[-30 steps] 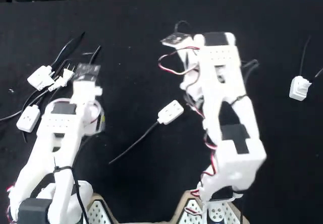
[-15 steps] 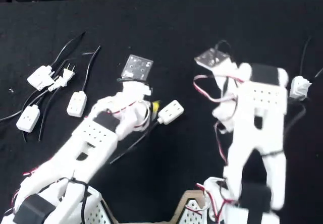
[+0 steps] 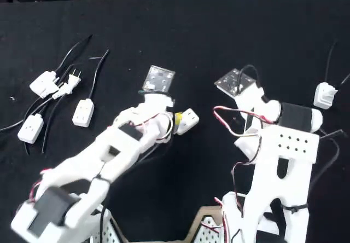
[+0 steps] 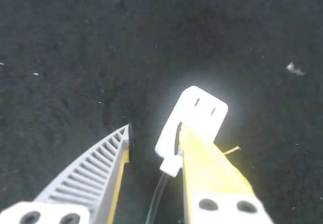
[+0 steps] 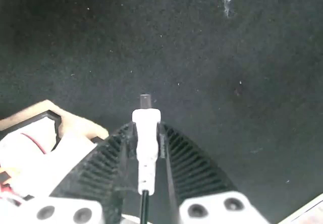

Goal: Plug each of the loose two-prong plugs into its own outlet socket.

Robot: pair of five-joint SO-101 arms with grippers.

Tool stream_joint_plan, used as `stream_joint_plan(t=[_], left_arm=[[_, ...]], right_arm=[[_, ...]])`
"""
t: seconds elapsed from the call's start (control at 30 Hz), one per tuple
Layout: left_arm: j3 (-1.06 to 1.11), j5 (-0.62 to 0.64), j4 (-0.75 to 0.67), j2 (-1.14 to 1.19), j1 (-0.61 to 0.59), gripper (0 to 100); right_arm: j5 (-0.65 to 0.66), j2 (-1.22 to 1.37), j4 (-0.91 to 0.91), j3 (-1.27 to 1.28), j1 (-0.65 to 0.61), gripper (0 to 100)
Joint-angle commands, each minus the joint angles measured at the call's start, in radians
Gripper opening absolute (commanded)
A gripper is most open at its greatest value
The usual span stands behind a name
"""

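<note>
A white outlet socket (image 3: 187, 119) with a black cord lies mid-table. My left gripper (image 4: 154, 131) is open over it. The socket (image 4: 196, 118) rests against the yellow finger (image 4: 202, 163), its slotted face pointing up, and its cord runs back through the gap. The grey finger (image 4: 113, 156) stands apart from it. In the high view the left gripper (image 3: 174, 118) touches the socket's near end. My right gripper (image 5: 146, 133) is shut on a white two-prong plug (image 5: 146, 138), held above the bare black cloth with its prongs pointing forward.
On the far left lie three more white sockets (image 3: 43, 83) (image 3: 30, 128) (image 3: 83, 113) and a loose plug (image 3: 73, 80) among tangled black cords. Another white piece (image 3: 325, 95) with a cord sits at the right edge. The right arm (image 3: 281, 150) stands right of centre.
The left arm swung from the left cluster to the middle socket, uncovering a socket on the left. The right arm pulled away from the middle toward the right and nearer the base.
</note>
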Motion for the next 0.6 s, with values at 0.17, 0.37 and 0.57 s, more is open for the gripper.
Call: stream_joint_plan(t=[0.17, 0.37, 0.57], left_arm=[[-0.188, 0.008, -0.02, 0.135, 0.028, 17], [-0.223, 0.003, -0.021, 0.153, 0.024, 17], [-0.236, -0.038, -0.023, 0.158, -0.01, 17]], right_arm=[[0.101, -0.035, 0.026, 0.008, 0.132, 1.0], [0.164, -0.035, 0.026, 0.01, 0.215, 1.0], [0.186, -0.035, 0.026, 0.012, 0.249, 1.0]])
